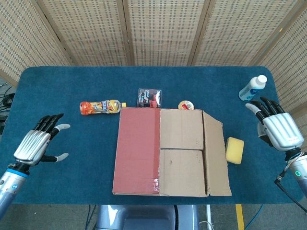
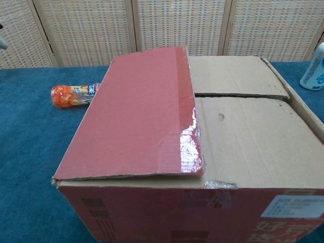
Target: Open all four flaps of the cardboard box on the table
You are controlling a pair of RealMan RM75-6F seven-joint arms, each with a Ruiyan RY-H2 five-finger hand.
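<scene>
Both hands spread and holding nothing, cardboard box (image 1: pixel 168 152) mid-counter with its flaps down.

From the head view I see my left hand (image 1: pixel 38 143) over the left side of the blue counter (image 1: pixel 72 81), fingers apart, well clear of the box. My right hand (image 1: pixel 277 127) hovers near the right edge, fingers apart too, close to the white bottle (image 1: pixel 253 88) and the yellow sponge (image 1: pixel 234 150). The red taped flap (image 1: pixel 136 151) lies flat over the box's left half; the right flap (image 1: pixel 216 155) hangs open outward. An orange bottle (image 1: pixel 100 107) lies behind the box.
</scene>
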